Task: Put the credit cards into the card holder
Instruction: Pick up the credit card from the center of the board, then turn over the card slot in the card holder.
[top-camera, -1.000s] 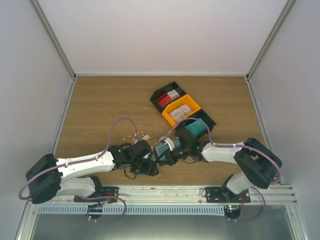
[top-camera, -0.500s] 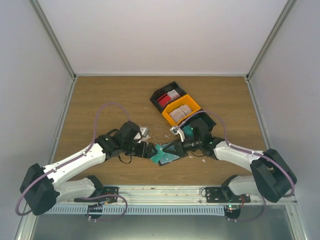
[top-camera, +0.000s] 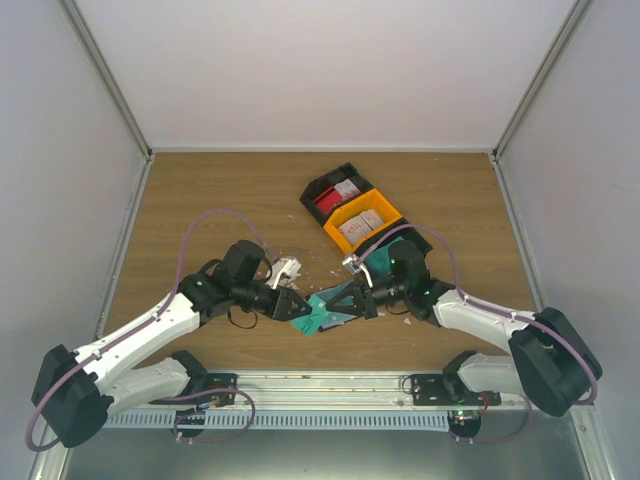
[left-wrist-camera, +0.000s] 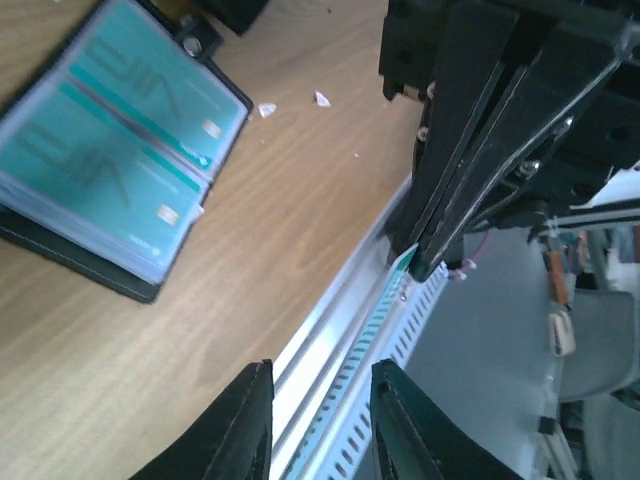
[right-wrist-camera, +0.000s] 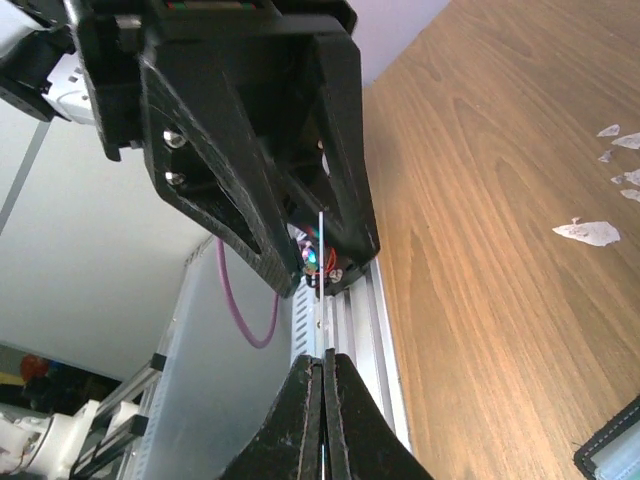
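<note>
Grey slotted rail (top-camera: 330, 382) along the near table edge, arm bases bolted to it

Left gripper (left-wrist-camera: 322, 375): raised over the wood just beyond the rail, jaws apart, nothing between them in its own view

Right gripper (right-wrist-camera: 322, 370): tip to tip with the left one, fingers pressed together on a thin card (left-wrist-camera: 404, 263); much of the teal card shows beyond the tip. Whether the card touches the left fingers cannot be told

Holder (left-wrist-camera: 75, 250): black, lying open and flat on the table (top-camera: 200, 200) beneath the two grippers, sleeved cards (left-wrist-camera: 120, 120) teal, face up

Crumbs (right-wrist-camera: 588, 232): small, white, scattered on the wood nearby

Yellow bin (top-camera: 350, 207): farther back, whitish cards inside

Black bin (top-camera: 318, 188): touching the yellow bin's far side, red and whitish cards inside
</note>
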